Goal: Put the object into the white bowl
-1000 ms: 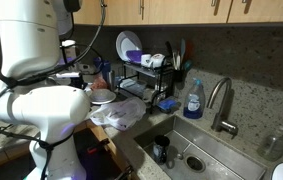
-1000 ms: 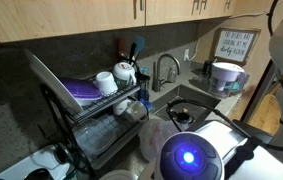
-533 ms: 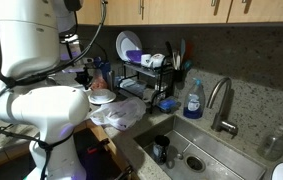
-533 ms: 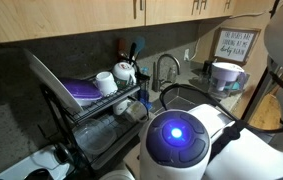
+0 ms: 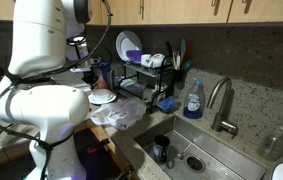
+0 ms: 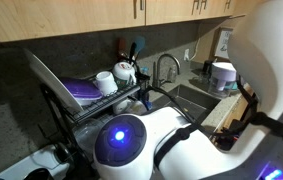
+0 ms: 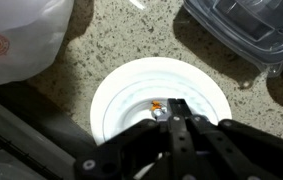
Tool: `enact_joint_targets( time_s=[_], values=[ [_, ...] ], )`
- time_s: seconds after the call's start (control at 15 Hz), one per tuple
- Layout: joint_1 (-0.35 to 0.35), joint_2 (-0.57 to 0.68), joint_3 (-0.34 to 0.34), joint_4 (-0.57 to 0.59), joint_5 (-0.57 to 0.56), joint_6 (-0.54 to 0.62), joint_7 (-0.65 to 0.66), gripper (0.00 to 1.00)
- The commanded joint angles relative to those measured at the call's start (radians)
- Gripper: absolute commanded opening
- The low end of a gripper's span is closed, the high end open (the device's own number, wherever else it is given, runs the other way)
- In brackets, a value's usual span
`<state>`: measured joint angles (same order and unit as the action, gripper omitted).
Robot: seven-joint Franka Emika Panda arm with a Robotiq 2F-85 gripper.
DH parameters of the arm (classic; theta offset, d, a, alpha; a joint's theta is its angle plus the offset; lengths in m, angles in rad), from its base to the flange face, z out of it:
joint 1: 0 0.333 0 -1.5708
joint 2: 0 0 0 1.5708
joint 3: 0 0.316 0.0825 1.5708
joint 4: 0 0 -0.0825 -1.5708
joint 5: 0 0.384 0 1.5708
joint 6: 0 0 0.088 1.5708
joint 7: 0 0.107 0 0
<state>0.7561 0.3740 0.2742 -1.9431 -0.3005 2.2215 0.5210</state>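
Gripper (image 7: 173, 110) is hanging straight down over the bowl (image 7: 126, 90), fingers pinching a tiny orange object (image 7: 158, 107). The bag (image 7: 21, 35) logo's too blurry to read.

Kitchen, sink (image 5: 224, 160), dish rack (image 5: 149, 84), cabinets (image 5: 166, 9)

A speckled grey-brown stone countertop (image 7: 111, 40) carries everything here. A round white bowl (image 7: 119, 92) sits directly on it, near the middle of the wrist view. A crumpled white plastic bag (image 7: 21, 35) lies to the bowl's far left, close to it. A dark clear plastic tray (image 7: 246, 30) rests at the far right. In an exterior view, a black wire dish rack (image 5: 146, 85) stands right of the bowl, and a blue soap bottle (image 5: 193, 100) further right.
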Motion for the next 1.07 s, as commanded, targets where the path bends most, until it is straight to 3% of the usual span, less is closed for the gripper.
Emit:
enact_joint_targets(
  time_s=[0.0,0.07,0.13,0.2,0.27,0.8,1.0],
  values=[
    [0.028,0.079,-0.035,0.121,-0.017,-0.078,0.027,0.02],
    [0.031,0.092,-0.042,0.141,-0.012,-0.089,0.026,0.03],
    [0.036,0.104,-0.050,0.158,-0.011,-0.098,0.027,0.11],
    [0.040,0.114,-0.057,0.172,-0.008,-0.108,0.029,0.29],
    [0.043,0.119,-0.062,0.181,-0.004,-0.112,0.028,0.32],
    [0.071,0.018,-0.074,0.096,-0.011,-0.080,0.080,0.92],
    [0.073,-0.051,-0.063,0.042,-0.001,-0.072,0.111,1.00]
  ],
)
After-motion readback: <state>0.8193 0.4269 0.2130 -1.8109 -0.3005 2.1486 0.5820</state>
